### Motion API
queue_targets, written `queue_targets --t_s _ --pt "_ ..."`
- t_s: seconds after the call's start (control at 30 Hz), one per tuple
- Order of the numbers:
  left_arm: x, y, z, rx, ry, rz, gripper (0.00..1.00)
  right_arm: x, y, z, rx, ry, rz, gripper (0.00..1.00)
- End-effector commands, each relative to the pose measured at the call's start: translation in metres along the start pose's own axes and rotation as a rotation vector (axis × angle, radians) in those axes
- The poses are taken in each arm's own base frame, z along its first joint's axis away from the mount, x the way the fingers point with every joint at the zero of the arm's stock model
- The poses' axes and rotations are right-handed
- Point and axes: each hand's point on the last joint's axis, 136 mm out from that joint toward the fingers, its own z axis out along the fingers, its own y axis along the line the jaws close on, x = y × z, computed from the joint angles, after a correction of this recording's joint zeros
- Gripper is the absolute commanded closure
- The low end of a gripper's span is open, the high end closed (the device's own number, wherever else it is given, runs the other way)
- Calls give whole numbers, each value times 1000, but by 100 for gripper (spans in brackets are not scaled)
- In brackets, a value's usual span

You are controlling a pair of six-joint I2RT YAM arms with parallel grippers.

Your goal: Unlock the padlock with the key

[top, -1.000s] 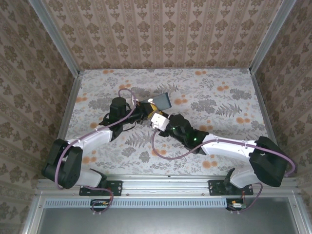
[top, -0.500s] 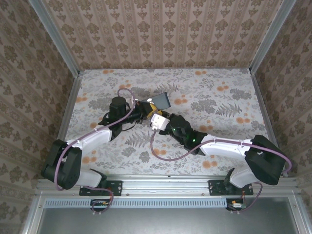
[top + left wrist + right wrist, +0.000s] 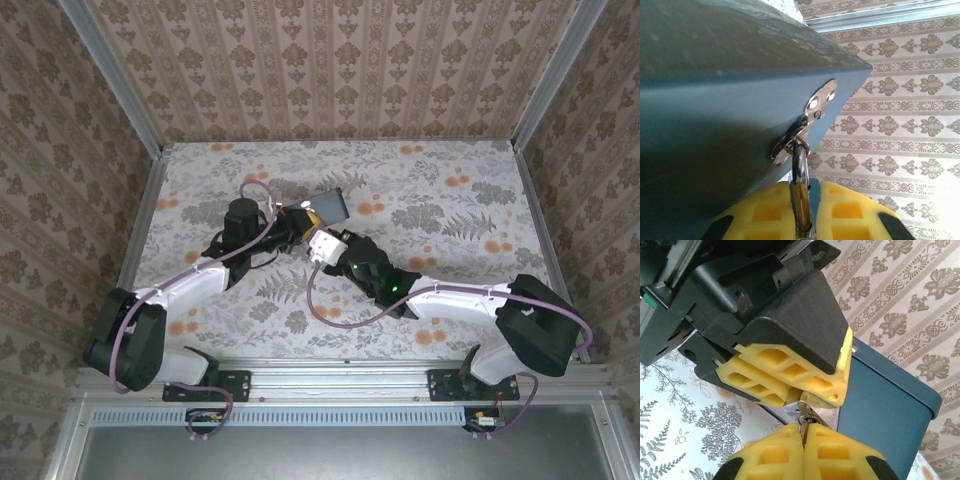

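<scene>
Where the arms meet over the bench, the left hand is clamped on the padlock, its shackle meeting the hasp ring of the blue tin; the right hand, pads pressed together, pinches the key just below the left hand.

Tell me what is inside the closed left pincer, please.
From between the yellow pads of the left pincer, the silvery shackle of the padlock sticks out and hooks through the ring on the blue tin. The padlock's body is covered by the pads, so its keyhole cannot be seen.
</scene>
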Motion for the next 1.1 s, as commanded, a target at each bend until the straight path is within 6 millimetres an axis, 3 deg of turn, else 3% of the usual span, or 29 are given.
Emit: queue_targets --t_s 0.0,0.17,0.33,0.53,0.67,0.77,0.87,0.97,1.07 --pt "-7 -55 -14 132 -54 143 100 1 -16 0 58 39 196 99" --pt "-10 -61 -12 149 -72 167 100 5 -26 2 73 66 760 100" --pt "-10 -59 -11 142 -73 170 100 27 -41 5 119 70 1367 100" --pt "-10 -56 -11 141 -76 174 100 32 -47 9 13 8 1826 100" --pt "-10 -56 -11 148 -76 184 100 35 -51 8 -57 4 2006 100" --pt "-9 -55 -11 150 -72 181 100 26 -57 7 -115 -18 2039 100" --pt "-10 -50 -13 142 -80 172 100 23 -61 4 -130 10 1946 100" --pt "-10 -48 -15 131 -82 165 100 -4 -72 -9 -204 -35 1619 90" --pt "-10 -45 -16 111 -69 154 100 -20 -56 -24 -287 2 1160 79"
